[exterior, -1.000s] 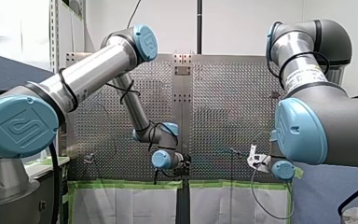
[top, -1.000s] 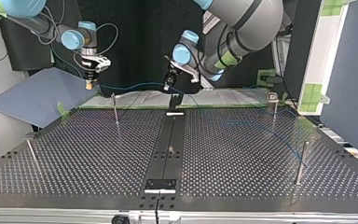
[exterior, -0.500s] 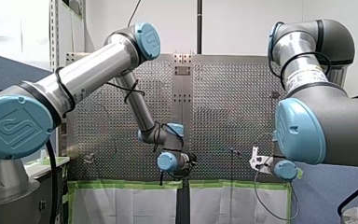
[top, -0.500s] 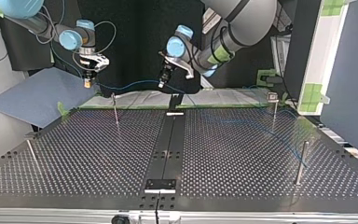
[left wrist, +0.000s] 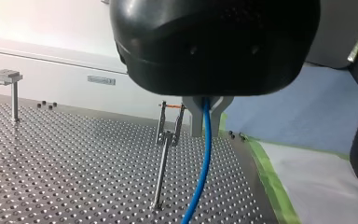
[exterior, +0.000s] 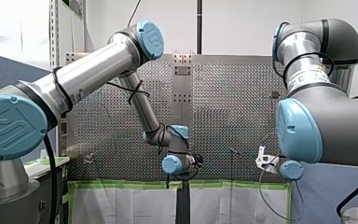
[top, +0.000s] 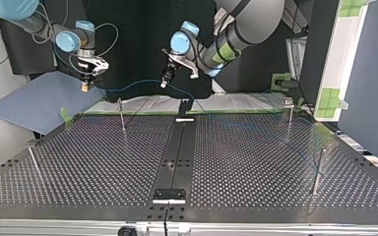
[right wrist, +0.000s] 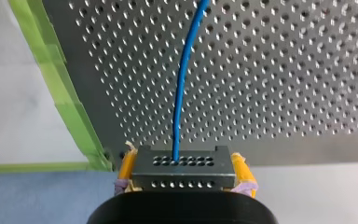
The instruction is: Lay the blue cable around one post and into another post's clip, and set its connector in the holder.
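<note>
The blue cable (top: 133,88) hangs in the air between my two grippers, then trails across the table's right part in the top view. My right gripper (top: 85,87) is shut on the black connector (right wrist: 182,169), held between its yellow pads (right wrist: 127,169), above the table's far left edge in the top view. My left gripper (left wrist: 207,112) is shut on the cable (left wrist: 204,158) further along; in the top view my left gripper (top: 164,82) hovers above the black holder (top: 184,106). A thin clip post (left wrist: 165,154) stands just beside the cable under my left gripper.
The same clip post (top: 122,116) stands at the top view's far left, another post (top: 34,163) near the left edge, and two posts (top: 289,118) (top: 318,171) at the right. A black rail (top: 176,157) runs down the middle. Green tape (right wrist: 60,84) lines the table's edge.
Both grippers have moved toward the top view's left and slightly up, carrying the cable and connector with them. Both grips are unchanged.
</note>
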You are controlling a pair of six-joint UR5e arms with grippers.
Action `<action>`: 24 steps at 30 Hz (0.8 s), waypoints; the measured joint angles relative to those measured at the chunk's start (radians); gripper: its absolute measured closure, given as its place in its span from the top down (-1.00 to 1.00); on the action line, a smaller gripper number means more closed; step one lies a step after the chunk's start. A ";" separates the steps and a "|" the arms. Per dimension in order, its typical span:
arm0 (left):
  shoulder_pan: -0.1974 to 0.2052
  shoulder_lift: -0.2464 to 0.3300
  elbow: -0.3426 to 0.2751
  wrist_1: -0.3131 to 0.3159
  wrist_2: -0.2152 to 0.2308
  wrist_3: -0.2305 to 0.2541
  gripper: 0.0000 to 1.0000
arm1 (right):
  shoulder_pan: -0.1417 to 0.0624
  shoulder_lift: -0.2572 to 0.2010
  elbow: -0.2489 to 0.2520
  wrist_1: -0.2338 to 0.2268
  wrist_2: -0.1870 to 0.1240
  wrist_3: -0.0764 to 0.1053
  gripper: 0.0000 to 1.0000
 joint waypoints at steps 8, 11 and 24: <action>-0.022 -0.043 0.057 0.006 0.000 -0.003 -0.99 | -0.064 0.001 0.000 0.004 -0.024 -0.008 -1.00; -0.025 -0.045 0.084 0.002 -0.001 -0.011 -0.99 | -0.079 0.001 0.000 -0.008 -0.027 -0.011 -1.00; -0.037 -0.049 0.146 0.002 0.002 -0.043 -0.99 | -0.112 0.001 -0.010 -0.058 -0.057 -0.007 -1.00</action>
